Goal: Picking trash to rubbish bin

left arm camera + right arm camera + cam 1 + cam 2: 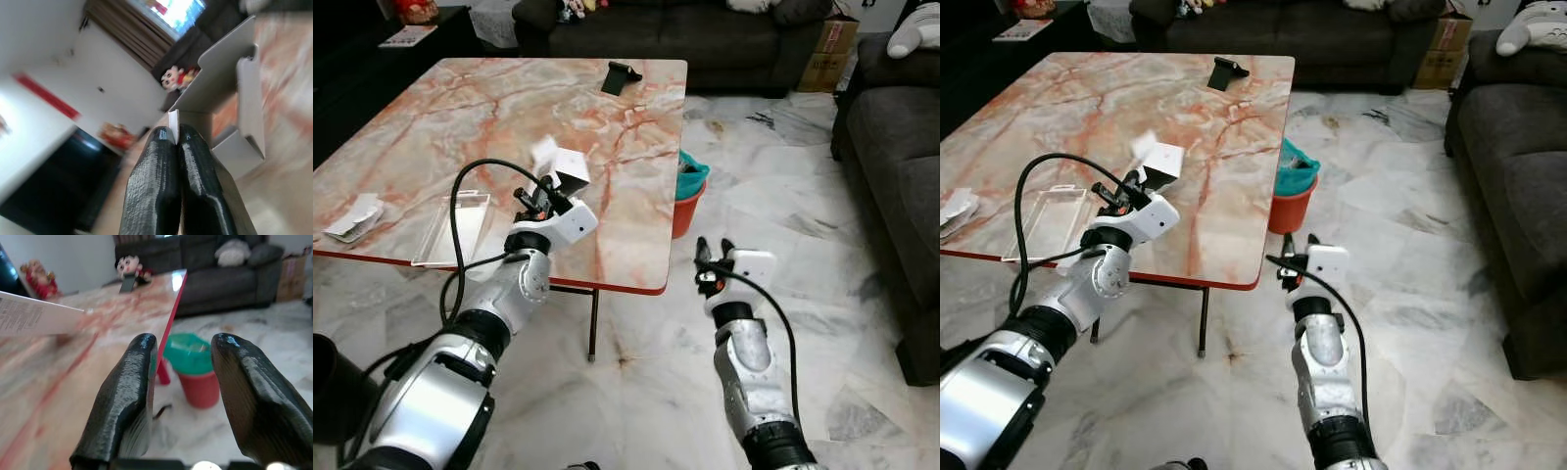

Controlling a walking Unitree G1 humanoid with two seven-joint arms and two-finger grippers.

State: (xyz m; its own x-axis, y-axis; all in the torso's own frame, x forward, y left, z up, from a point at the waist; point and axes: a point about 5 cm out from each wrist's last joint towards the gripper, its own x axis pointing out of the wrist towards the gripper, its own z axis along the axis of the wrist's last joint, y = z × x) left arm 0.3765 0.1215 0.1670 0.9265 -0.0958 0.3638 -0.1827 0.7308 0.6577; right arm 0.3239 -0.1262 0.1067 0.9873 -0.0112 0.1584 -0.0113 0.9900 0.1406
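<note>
My left gripper (540, 196) is raised over the marble table (460, 108), shut on the flap of a small white cardboard box (563, 168). In the left wrist view the two fingers (161, 161) pinch a thin white edge of the box (230, 98). The rubbish bin (688, 201), red with a green bag liner, stands on the floor beside the table's right edge. My right gripper (713, 248) hangs open beyond that edge, above the floor, with nothing between its fingers (132, 382). It points toward the bin (195, 367).
A clear plastic tray (450, 227) and crumpled white paper (354, 217) lie near the table's front-left edge. A black object (622, 75) sits at the far side. Dark sofas stand at the back (705, 39) and the right (896, 147). Marble floor lies open between table and sofa.
</note>
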